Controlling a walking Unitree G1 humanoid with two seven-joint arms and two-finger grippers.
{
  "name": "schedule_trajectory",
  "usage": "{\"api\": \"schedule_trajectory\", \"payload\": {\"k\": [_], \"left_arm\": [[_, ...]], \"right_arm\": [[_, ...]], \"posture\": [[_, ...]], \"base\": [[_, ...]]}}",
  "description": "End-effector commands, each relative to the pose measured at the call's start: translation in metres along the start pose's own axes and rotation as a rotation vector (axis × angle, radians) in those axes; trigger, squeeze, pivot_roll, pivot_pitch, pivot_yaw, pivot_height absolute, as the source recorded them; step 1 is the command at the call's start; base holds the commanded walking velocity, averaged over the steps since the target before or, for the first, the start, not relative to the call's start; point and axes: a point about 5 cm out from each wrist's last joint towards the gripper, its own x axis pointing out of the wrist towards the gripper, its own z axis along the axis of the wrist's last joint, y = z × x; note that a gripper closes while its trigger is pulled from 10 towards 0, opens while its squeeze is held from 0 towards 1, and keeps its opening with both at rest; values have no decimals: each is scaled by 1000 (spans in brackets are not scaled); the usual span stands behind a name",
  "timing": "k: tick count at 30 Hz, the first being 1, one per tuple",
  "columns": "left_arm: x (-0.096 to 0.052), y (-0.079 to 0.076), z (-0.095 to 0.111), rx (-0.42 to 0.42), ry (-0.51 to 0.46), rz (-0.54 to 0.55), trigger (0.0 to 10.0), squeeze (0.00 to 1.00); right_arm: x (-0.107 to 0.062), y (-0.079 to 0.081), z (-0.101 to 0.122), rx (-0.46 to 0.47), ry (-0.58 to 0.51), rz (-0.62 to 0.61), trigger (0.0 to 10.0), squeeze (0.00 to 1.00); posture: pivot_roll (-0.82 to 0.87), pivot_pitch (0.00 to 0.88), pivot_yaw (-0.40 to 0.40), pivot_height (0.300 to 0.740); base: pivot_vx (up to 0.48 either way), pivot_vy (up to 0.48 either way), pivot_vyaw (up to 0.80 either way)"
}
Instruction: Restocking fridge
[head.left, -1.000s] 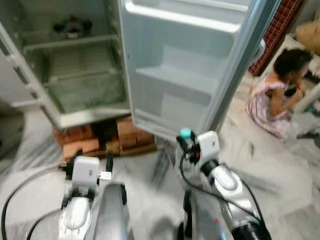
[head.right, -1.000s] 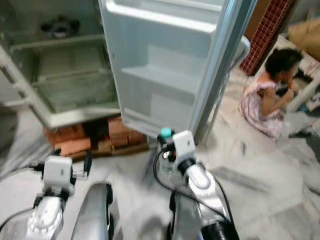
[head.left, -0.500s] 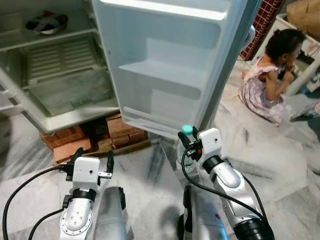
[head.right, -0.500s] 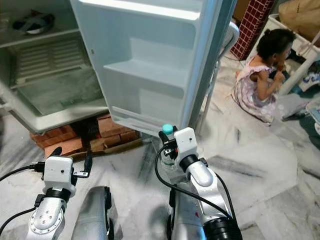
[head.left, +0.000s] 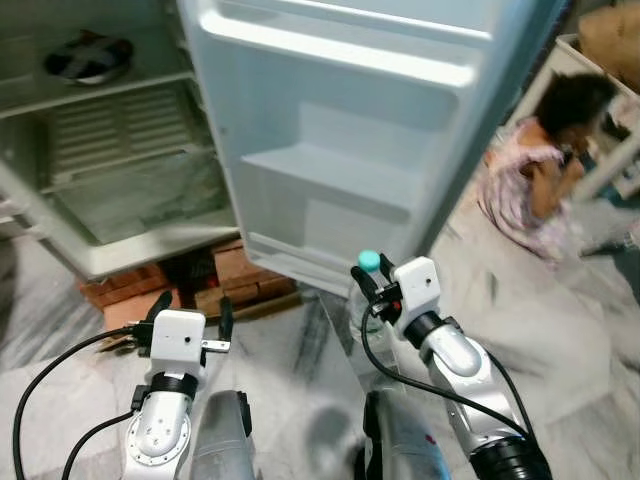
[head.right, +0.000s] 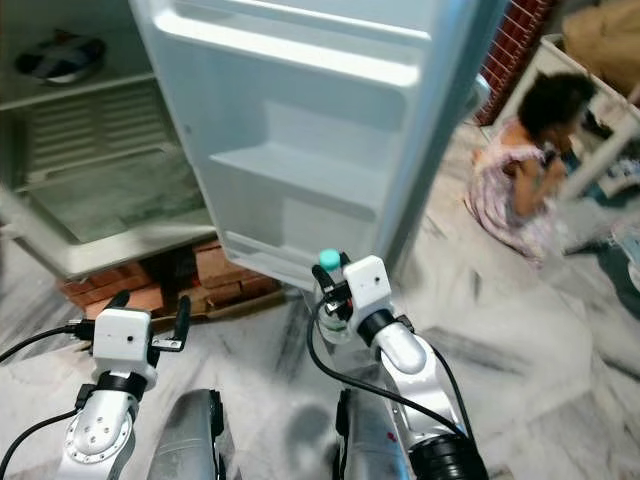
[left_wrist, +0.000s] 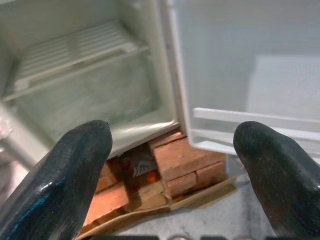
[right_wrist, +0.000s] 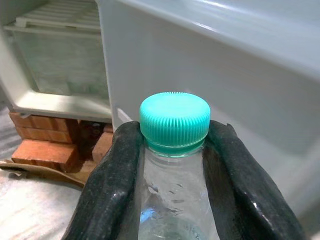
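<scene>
Right now my right gripper (right_wrist: 172, 165) is clenched on a clear plastic water bottle (right_wrist: 175, 200), my two black fingers (right_wrist: 107, 190) pressed against its neck just under the ribbed teal cap (right_wrist: 174, 119). From my head, that cap (head.left: 369, 261) shows as a small teal dot just in front of my right wrist, held upright and near the bottom edge of the open fridge door (head.left: 350, 150). The wrist camera adds what the head cannot give: water beads inside the bottle's shoulder, and the door's pale inner wall close behind the cap.

My left gripper (head.left: 190, 312) hangs released, its fingers (left_wrist: 60, 175) spread well apart and holding nothing. Between them my left wrist camera looks at the red bricks (left_wrist: 180, 160) stacked under the fridge, with something small and dark tucked in the gap among them; I cannot tell what it is. From the head view the bricks (head.left: 135, 290) sit beneath the cabinet's front lip.

The fridge interior (head.left: 120, 150) stands open on my left, with a ribbed shelf and a clear drawer low down. A dark, rounded item (head.left: 88, 58) lies on an upper shelf; too blurred to name. The door carries a moulded shelf (head.left: 330, 170) halfway down.

To my right a person (head.left: 545, 165) sits on the marble floor (head.left: 560, 320), blurred, well apart from both arms.
</scene>
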Motion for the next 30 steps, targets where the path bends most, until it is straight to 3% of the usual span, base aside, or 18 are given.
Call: {"api": "schedule_trajectory", "payload": {"k": [1, 7, 13, 30], "left_arm": [[-4, 2, -6, 4, 30, 3, 10000, 0], [-3, 2, -6, 4, 33, 8, 10000, 0], [-3, 0, -6, 3, 31, 4, 10000, 0], [-2, -2, -5, -1, 23, -13, 10000, 0]], "right_arm": [[3, 5, 7, -1, -38, 19, 10000, 0], [3, 5, 7, 2, -40, 24, 10000, 0], [3, 3, 7, -2, -39, 20, 10000, 0], [3, -1, 7, -14, -42, -9, 10000, 0]], "posture": [[20, 154, -22, 607], [17, 153, -24, 607], [14, 153, -27, 607], [12, 153, -23, 607]], "base": [[262, 0, 587], [44, 0, 519], [0, 0, 0], [307, 0, 0]]}}
